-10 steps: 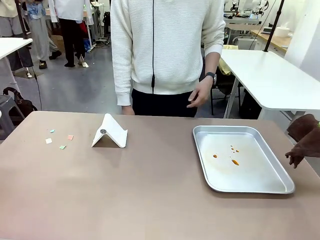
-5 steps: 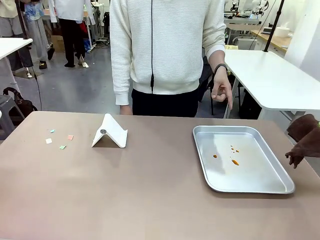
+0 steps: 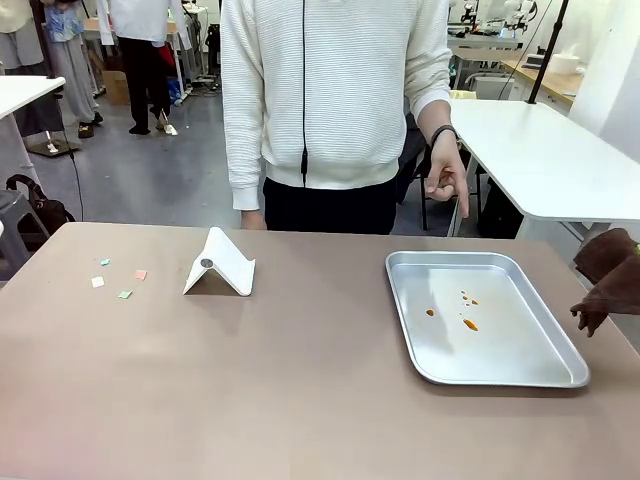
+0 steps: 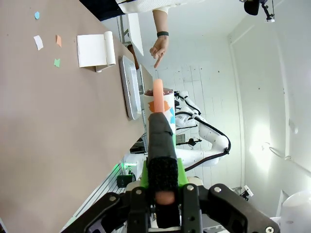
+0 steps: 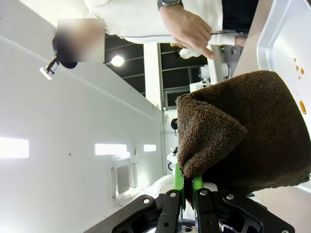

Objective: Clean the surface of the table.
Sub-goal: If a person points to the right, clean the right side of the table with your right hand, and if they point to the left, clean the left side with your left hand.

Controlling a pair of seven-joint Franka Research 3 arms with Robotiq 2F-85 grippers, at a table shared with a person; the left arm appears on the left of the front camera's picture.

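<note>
Pinching a brown cloth (image 5: 243, 131) in the right jaws just off the worktop's (image 3: 300, 400) right edge, ready for wiping. Clamping a black-and-orange tool (image 4: 160, 141) in the left jaws. Left to clear: paper scraps (image 3: 141, 274) near the far left corner, orange spots (image 3: 468, 323) in the tray (image 3: 500, 345).

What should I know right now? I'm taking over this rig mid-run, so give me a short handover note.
Left gripper: shut on a pink stick-like tool.
Right gripper: shut on a brown cloth, at the table's right side, beside the metal tray.
On the table: small paper scraps far left, a white folded stand, the tray with orange spots.
The person's hand points downward beyond the tray.
Done: no cleaning visible.
Left: clear the scraps, wipe the surface.
</note>
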